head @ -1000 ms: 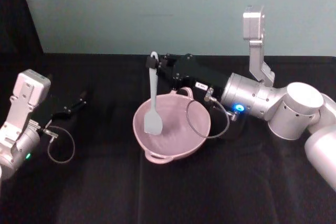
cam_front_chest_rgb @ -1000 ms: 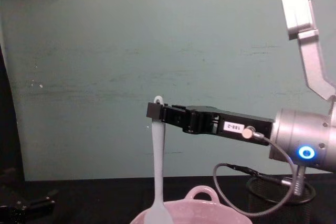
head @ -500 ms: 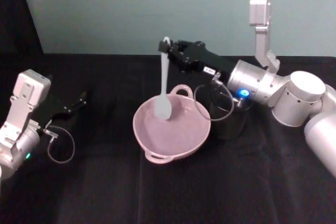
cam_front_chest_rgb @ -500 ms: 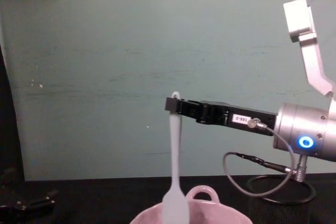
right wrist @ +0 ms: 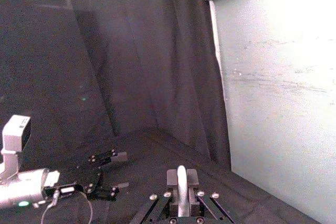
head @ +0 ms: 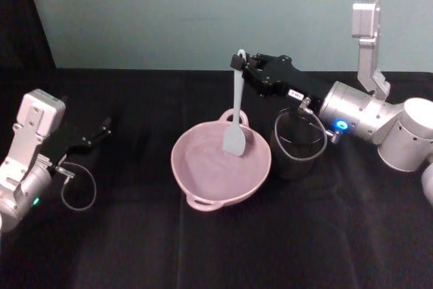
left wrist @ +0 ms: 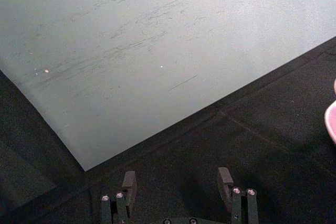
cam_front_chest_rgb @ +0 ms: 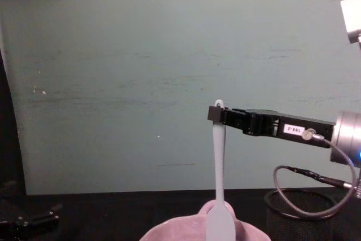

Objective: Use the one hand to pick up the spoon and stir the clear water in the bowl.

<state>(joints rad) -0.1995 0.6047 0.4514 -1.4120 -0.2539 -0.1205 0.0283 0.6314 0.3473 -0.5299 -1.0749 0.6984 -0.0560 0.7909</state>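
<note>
Above the far side of the pink bowl [head: 174, 164], the right claw [head: 245, 67] is clenching the white spoon [head: 237, 116] by its handle top, the spoon hanging upright with its head near the rim. The left claw [head: 105, 126] is hovering open above the worktop [head: 135, 235], far left.

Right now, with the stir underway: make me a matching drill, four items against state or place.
Items
1. spoon
2. bowl
3. mesh cup
4. left pincer

States
A. open, idle, holding nothing, far to the left
B. hangs upright, clamped at its top end by the right pincer
C. pale pink, under the hanging white head
D. black, just right of the pink one

Pairs: 1-B, 2-C, 3-D, 4-A
</note>
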